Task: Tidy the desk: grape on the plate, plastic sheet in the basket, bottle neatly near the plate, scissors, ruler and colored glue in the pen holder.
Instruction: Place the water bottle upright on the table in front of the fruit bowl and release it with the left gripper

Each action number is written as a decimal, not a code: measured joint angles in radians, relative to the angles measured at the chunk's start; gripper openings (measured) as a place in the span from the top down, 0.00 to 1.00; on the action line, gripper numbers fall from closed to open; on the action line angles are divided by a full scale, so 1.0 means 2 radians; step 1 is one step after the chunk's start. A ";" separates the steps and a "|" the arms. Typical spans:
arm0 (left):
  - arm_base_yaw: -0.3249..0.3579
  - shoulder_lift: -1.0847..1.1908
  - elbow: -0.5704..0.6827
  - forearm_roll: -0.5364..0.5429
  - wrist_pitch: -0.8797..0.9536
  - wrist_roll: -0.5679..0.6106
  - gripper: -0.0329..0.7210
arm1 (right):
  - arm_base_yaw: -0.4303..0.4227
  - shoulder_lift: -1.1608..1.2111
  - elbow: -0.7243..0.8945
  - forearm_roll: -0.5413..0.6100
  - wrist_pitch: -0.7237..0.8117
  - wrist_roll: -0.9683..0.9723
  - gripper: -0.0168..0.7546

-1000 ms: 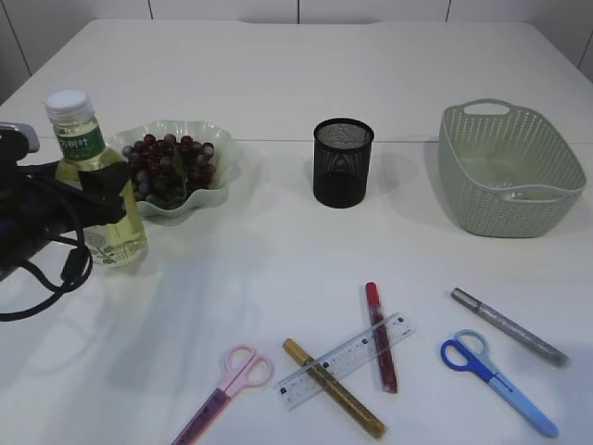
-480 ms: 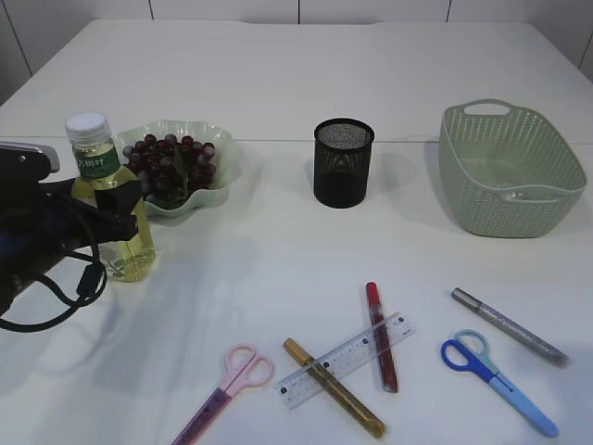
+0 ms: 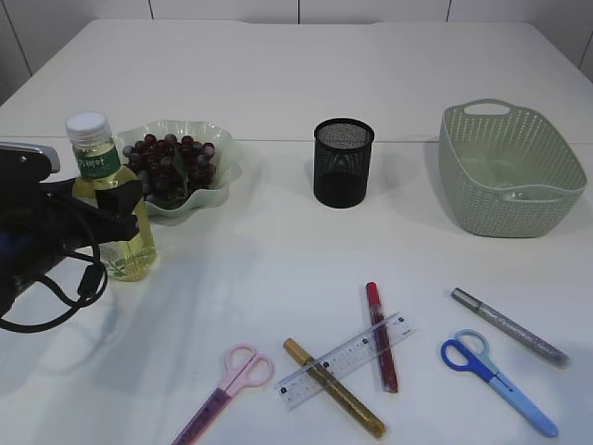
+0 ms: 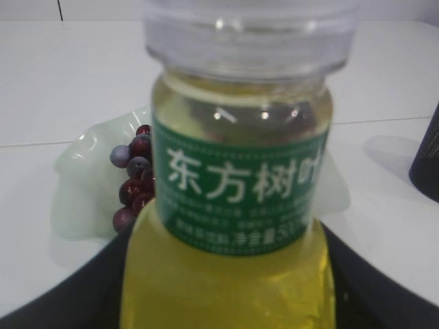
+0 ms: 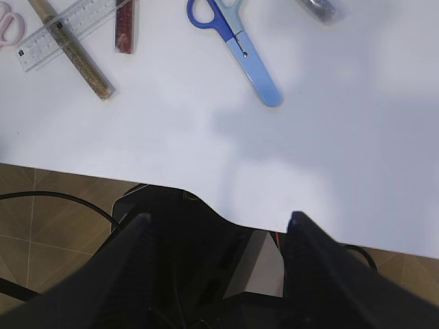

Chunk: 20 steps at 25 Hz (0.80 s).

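At the far left, the left hand point(image 3: 111, 211) grips the bottle point(image 3: 109, 199), its dark fingers point(image 3: 119, 197) clamped around the yellow, liquid-filled body just below the green label. The bottle stands upright on the white counter point(image 3: 278, 74), its base down on the surface, just beside the front left rim of the pale green plate point(image 3: 227, 158). The grape bunch point(image 3: 170, 165) lies on that plate.

Toward the middle, the black mesh pen holder point(image 3: 343, 162) stands upright, well apart from the plate. In front, near the counter's near edge, lie pink scissors point(image 3: 227, 385), then a clear ruler point(image 3: 345, 360) resting across a gold glue stick point(image 3: 334, 400) and a red glue stick point(image 3: 381, 336).

Further right lie blue scissors point(image 3: 498, 381) and a silver glue stick point(image 3: 509, 326). The green basket point(image 3: 511, 199) sits behind them.

The right hand point(image 5: 218, 226) hangs past the counter's near edge, its fingers spread apart and holding nothing.
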 joint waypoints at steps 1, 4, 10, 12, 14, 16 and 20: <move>0.000 0.000 0.000 0.000 0.000 0.000 0.35 | 0.000 0.000 0.000 0.000 0.000 0.000 0.37; 0.000 0.000 0.000 0.000 0.000 0.000 0.31 | 0.000 0.000 0.000 0.000 0.000 0.000 0.37; 0.000 0.000 0.000 0.000 0.000 0.000 0.18 | 0.000 0.000 0.000 0.000 0.000 -0.001 0.37; 0.000 0.000 0.000 0.000 0.000 0.000 0.18 | 0.000 0.000 0.000 0.000 0.000 -0.001 0.37; 0.000 0.000 0.000 0.000 -0.001 0.000 0.17 | 0.000 0.000 0.000 0.000 0.000 -0.001 0.37; 0.000 -0.005 0.000 0.000 -0.001 0.000 0.17 | 0.000 0.000 0.000 0.000 0.000 -0.001 0.37; 0.000 -0.025 0.000 0.000 -0.004 0.000 0.18 | 0.000 0.000 0.000 0.000 0.000 -0.001 0.37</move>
